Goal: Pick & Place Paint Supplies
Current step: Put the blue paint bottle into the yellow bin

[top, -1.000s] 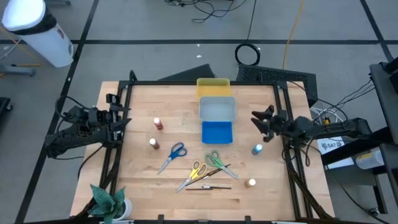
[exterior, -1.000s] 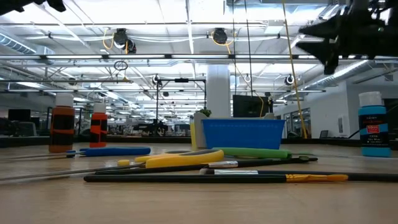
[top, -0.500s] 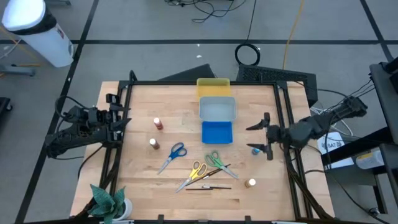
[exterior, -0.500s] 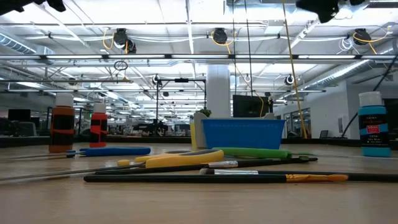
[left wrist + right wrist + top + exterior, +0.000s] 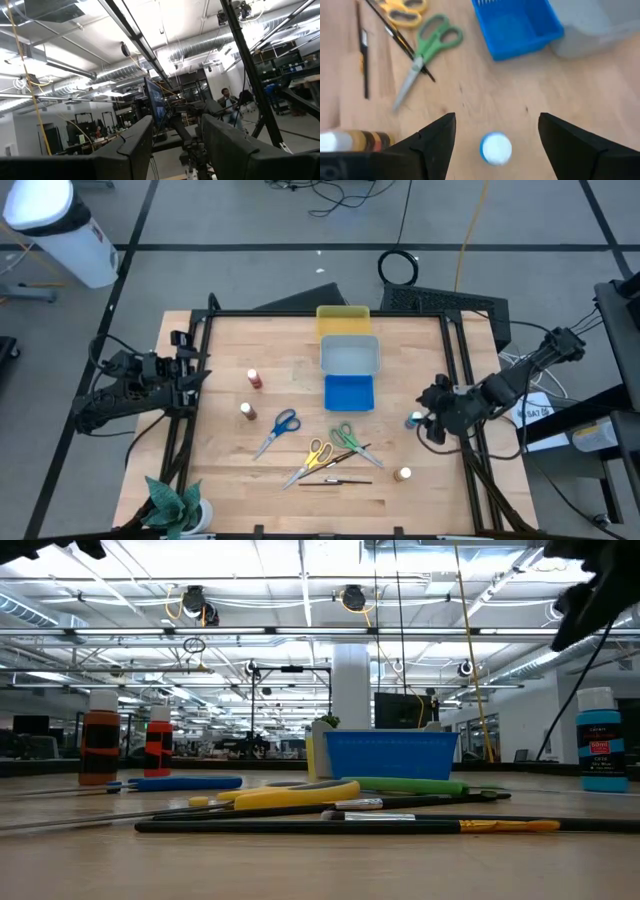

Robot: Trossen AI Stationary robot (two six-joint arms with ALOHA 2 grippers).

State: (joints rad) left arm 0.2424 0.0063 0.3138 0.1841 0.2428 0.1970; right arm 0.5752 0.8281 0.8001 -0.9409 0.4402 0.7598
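The blue paint bottle stands upright near the table's right edge. My right gripper hovers over it, open and pointing down. In the right wrist view its fingers stand on either side of the bottle's cap without touching. The red bottle and brown bottle stand on the left. The whitish bottle stands near right. Blue scissors, yellow scissors, green scissors and thin brushes lie flat mid-table. My left gripper waits, open, at the left edge.
A yellow tray, a grey tray and a blue tray sit in a row from the far edge toward the middle. A green plant stands at the near left corner. Black frame rails run along the table's sides.
My right gripper has moved toward the near edge and tipped from level to pointing down, ending above the blue bottle. Its fingers stay open. Nothing on the table has moved.
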